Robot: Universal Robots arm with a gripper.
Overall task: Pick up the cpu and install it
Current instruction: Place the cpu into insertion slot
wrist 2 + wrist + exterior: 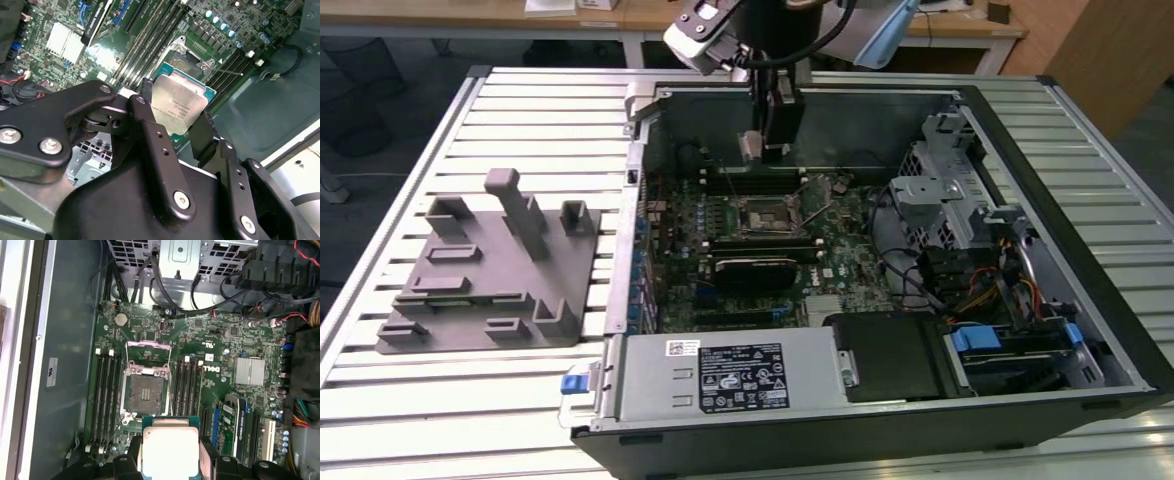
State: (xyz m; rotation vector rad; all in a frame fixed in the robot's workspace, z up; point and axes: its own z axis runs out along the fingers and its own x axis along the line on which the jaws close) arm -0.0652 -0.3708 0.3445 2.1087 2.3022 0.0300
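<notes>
Gripper (175, 106) pinches the cpu (170, 447) by two opposite edges, upper centre in the exterior view, not yet in the open socket (145, 394). Judged light, rigid, thin; underside contacts fragile, so the edge hold suits.

grey fixture (487, 270): rested on slatted table (520, 120), toward its edge at the exterior view's left | open computer case (854, 125): lay just beside it, across the table's middle | motherboard (220, 347): lay inside case, socket (146, 392) stood uncovered | power supply (720, 378): sat along case's near wall
</notes>
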